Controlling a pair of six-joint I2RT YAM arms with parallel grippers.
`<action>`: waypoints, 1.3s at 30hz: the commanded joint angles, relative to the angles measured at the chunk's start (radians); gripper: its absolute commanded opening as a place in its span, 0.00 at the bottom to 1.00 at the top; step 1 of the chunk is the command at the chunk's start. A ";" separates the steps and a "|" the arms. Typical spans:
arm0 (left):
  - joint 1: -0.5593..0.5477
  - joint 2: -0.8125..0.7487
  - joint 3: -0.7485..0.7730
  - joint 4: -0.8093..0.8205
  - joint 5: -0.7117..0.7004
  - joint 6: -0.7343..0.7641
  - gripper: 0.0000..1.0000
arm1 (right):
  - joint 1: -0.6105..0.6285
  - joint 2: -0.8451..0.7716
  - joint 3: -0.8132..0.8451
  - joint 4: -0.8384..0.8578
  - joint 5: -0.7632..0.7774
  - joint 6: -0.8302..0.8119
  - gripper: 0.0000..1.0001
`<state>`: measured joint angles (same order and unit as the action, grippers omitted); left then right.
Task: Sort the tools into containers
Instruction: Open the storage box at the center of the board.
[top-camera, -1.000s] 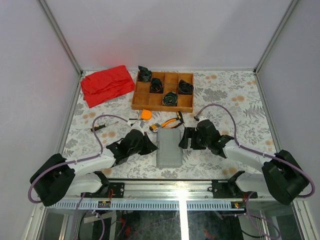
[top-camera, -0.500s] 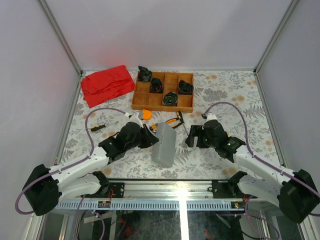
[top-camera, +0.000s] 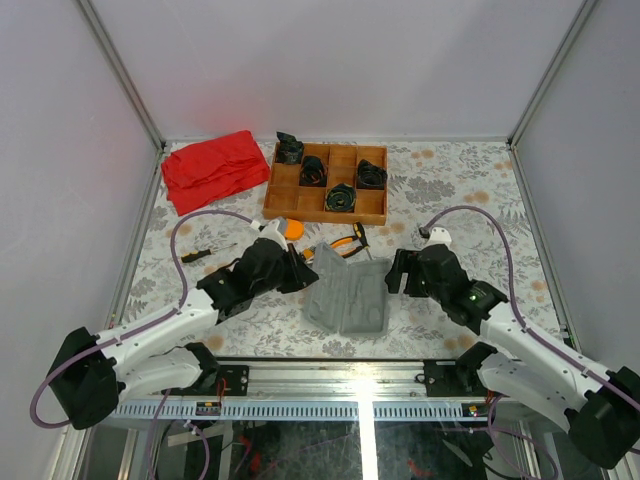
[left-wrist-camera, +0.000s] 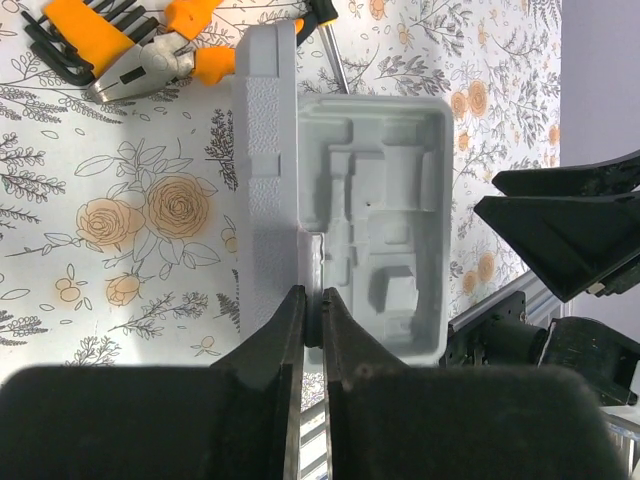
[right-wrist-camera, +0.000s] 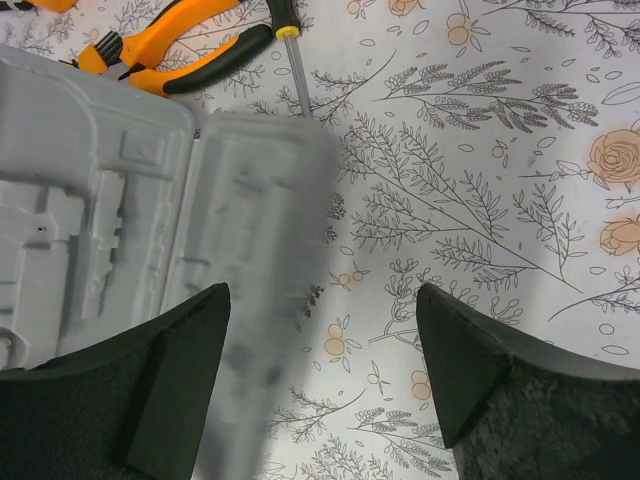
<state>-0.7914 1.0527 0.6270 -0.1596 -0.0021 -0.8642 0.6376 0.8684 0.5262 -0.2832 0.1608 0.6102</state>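
Left wrist view: your left claw (left-wrist-camera: 312, 300) is shut hard on the free edge of the grey case's raised half. One half of the case stands on edge. The other lies flat, its moulded recesses facing up and empty. My reading is that the pinch holds up the standing half, to lay it down open.

- Your right claw (right-wrist-camera: 320, 300) hangs just to the right of the case, jaws wide, holding nothing. The half of the case under it is blurred, so I cannot tell whether a pad touches it. It looks placed to fetch the first tool.
- Just beyond the far edge of the case lie the orange-handled pliers (right-wrist-camera: 170, 50), with a screwdriver (right-wrist-camera: 295, 70) beside them, its shaft pointing at the case corner.
- A little further off on the desk (top-camera: 470, 200) is the round orange tape measure (top-camera: 292, 228). A second screwdriver (top-camera: 200, 253) lies well apart to the left.
- Farthest back are the wooden tray (top-camera: 272, 190), with black coils in its compartments, and a red cloth (top-camera: 212, 170) beside it.

No tool is in the case yet.
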 joint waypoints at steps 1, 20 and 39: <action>0.001 -0.020 0.039 0.002 -0.004 -0.006 0.00 | -0.001 -0.043 0.016 -0.010 0.053 0.007 0.81; 0.001 -0.105 -0.044 -0.158 -0.105 0.015 0.16 | -0.001 -0.129 -0.053 0.091 -0.124 0.019 0.73; 0.002 -0.186 0.037 -0.394 -0.366 0.002 0.55 | 0.204 0.083 -0.020 0.283 -0.128 0.198 0.68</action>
<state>-0.7914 0.8860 0.6167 -0.5026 -0.2825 -0.8635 0.7593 0.8749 0.4717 -0.1181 -0.0086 0.7540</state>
